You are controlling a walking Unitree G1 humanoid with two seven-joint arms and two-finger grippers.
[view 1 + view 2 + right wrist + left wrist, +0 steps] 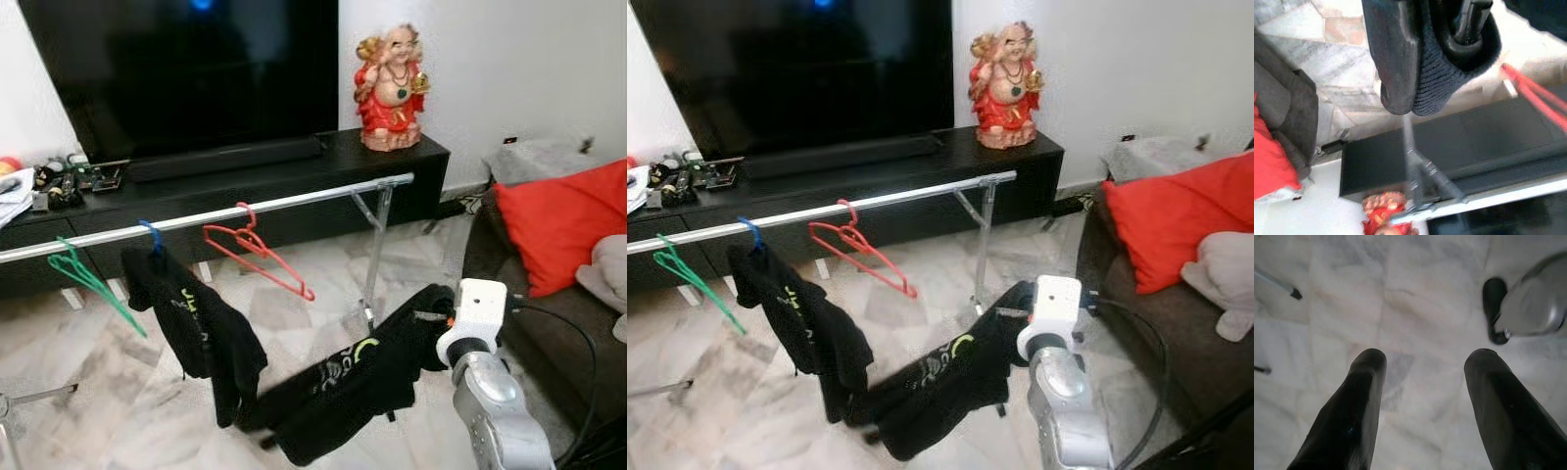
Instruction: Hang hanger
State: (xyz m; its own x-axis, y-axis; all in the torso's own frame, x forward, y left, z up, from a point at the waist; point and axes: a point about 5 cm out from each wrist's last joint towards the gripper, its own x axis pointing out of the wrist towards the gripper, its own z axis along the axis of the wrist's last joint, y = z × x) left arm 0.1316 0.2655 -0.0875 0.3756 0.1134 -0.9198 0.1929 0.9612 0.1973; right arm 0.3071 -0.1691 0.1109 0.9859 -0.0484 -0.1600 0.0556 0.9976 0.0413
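The right gripper (pixel 1425 73) jaws are clamped on the black garment (pixel 343 392) – hanger presumably inside – low and near; the rail (pixel 294 203) lies far-left, running left-right. Left gripper (pixel 1422 396) hangs idle, jaws apart.

A home living room: a large black television (pixel 176 69) on a low black cabinet (pixel 294 181), a grey sofa (pixel 1161 323) with a red cushion (pixel 563 220), marble floor (pixel 78 362).

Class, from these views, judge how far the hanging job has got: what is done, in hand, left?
Done: one black garment hangs by a blue hanger on the rail. In hand: the right gripper clamps a second black garment below the rail. Left: lifting it on beside the red hanger.
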